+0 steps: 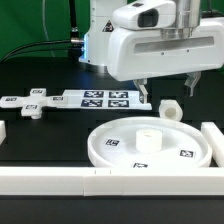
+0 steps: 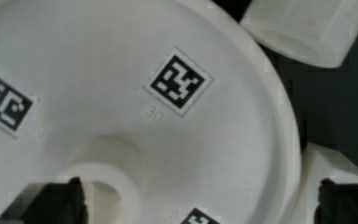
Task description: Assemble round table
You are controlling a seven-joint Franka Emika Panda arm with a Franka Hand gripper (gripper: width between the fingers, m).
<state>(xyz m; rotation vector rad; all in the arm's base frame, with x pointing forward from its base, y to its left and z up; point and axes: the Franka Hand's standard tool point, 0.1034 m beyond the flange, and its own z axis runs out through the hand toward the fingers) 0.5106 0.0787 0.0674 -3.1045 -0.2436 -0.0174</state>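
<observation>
Now the gripper hangs above the table with its two fingers spread wide, and there is nothing between them. In the exterior view the short cylinder sits on the dark table just below the open fingers, behind the round disc. The disc lies flat near the front border bar, with its raised hub pointing up. The cross-shaped piece rests well apart, at the exterior view's left, beside the marker board.

I judge that the step in hand is to take the cylinder so that it can go into the hub. The wrist view is filled mostly by the disc, with the cylinder only at one corner, so the claw may not yet be centred over the part. I cannot tell how high it hangs.

To do this step well, the arm should first bring the cylinder midway between the fingers, then go straight down and close on the curved side, not on the end. The grip should be near one end, so that the other end stays free for the hub. A grip off the centre could push the cylinder away or tilt it. The fingers should also stay clear of the rim of the disc during the descent, because it is very near.
</observation>
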